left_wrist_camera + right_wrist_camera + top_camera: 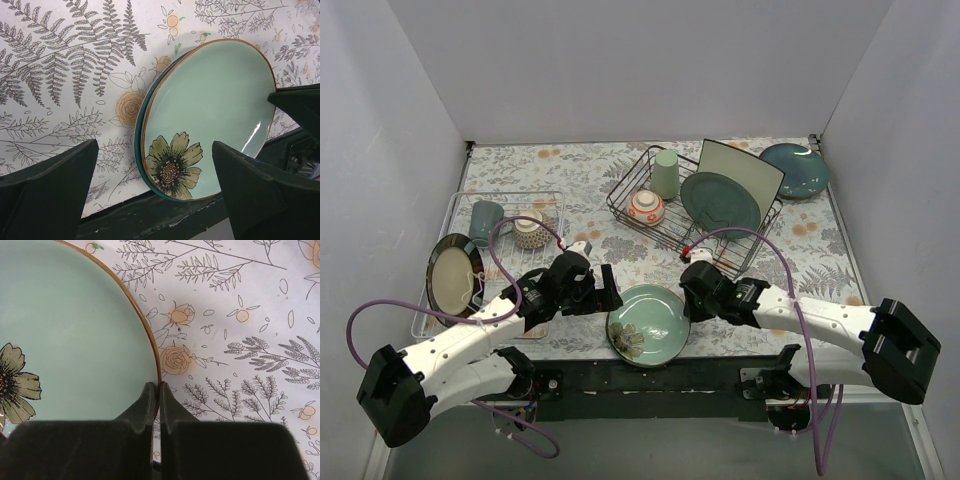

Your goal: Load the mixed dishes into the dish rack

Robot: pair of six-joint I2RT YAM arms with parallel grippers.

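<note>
Your right hand (pixel 156 386) is clenched on the right rim of the flowered green plate (pixel 648 322), probably the only purchase a flat plate offers. The plate lies at the near edge of the counter (pixel 570 165), stacked on a darker plate (pixel 138 130). Your left hand (pixel 155 142) hovers released just left, likely to steady it. The dish rack (pixel 625 178) stands farther back.

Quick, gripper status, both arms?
Left gripper: open, holding nothing.
Right gripper: closed on the light green plate rim.
</note>
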